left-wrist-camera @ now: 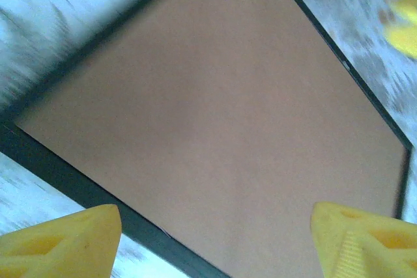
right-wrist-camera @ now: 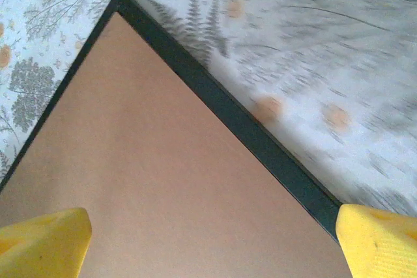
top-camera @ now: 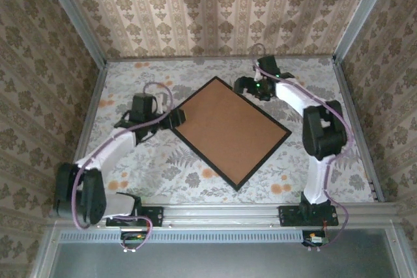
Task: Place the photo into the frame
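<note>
Both left tool (left-wrist-camera: 215, 219) and right tool (right-wrist-camera: 212, 222) gape over the frame (right-wrist-camera: 247, 128), seemingly not touching.

The table (top-camera: 163, 174) I work on is covered in a pale print of grey ferns and orange flowers. A thin black frame (top-camera: 263, 161) lies flat on it, turned cornerwise like a diamond. A plain brown board (top-camera: 229, 131) fills the frame, and the floral print shows on all sides of it.

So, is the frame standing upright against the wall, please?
No, the frame lies flat on the table, brown backing board facing up.
</note>
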